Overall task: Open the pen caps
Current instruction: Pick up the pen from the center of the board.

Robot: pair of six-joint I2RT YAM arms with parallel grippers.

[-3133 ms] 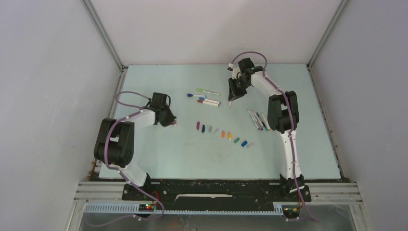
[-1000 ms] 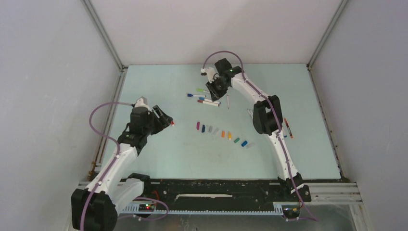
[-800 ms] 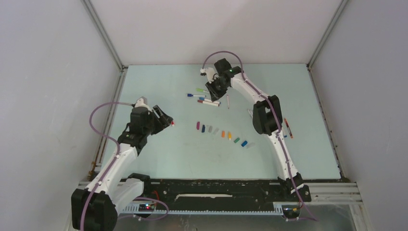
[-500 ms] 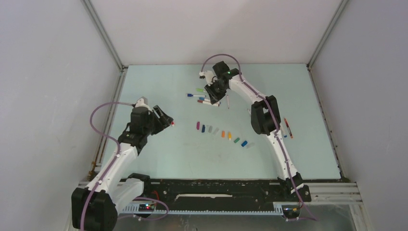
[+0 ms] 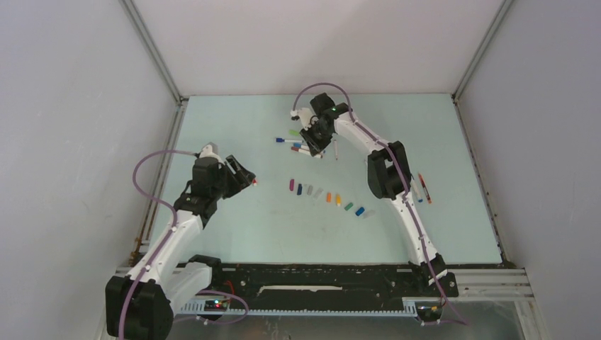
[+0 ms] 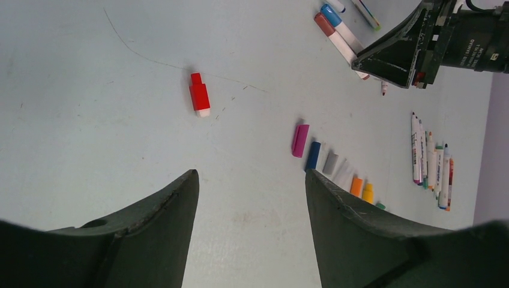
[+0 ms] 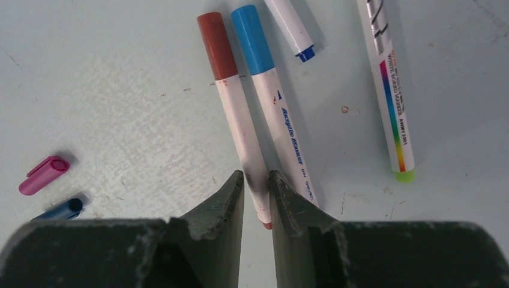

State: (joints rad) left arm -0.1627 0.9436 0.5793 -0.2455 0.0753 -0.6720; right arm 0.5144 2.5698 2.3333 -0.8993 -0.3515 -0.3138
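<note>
My right gripper (image 7: 257, 180) is slightly open around the lower barrel of a red-capped pen (image 7: 231, 108) that lies on the table among the capped pens (image 5: 294, 140) at the back. A blue-capped pen (image 7: 270, 102) lies close beside it on the right. My left gripper (image 6: 249, 180) hangs open and empty above the table. A loose red cap (image 6: 198, 96) lies ahead of it. A row of removed pen caps (image 5: 329, 198) runs across the middle, starting with a pink cap (image 6: 299, 140) and a dark blue cap (image 6: 313, 155).
Several uncapped pens (image 6: 431, 162) lie side by side at the right, partly hidden under the right arm in the top view. A pen with a rainbow stripe and green end (image 7: 390, 96) lies right of the red-capped one. One loose pen (image 5: 336, 150) lies just right of the right gripper.
The right gripper has slid a little left and down onto the capped pens over the last second. Three seconds ago it was farther right, holding a pen. The left arm has risen and opened its gripper since then.
</note>
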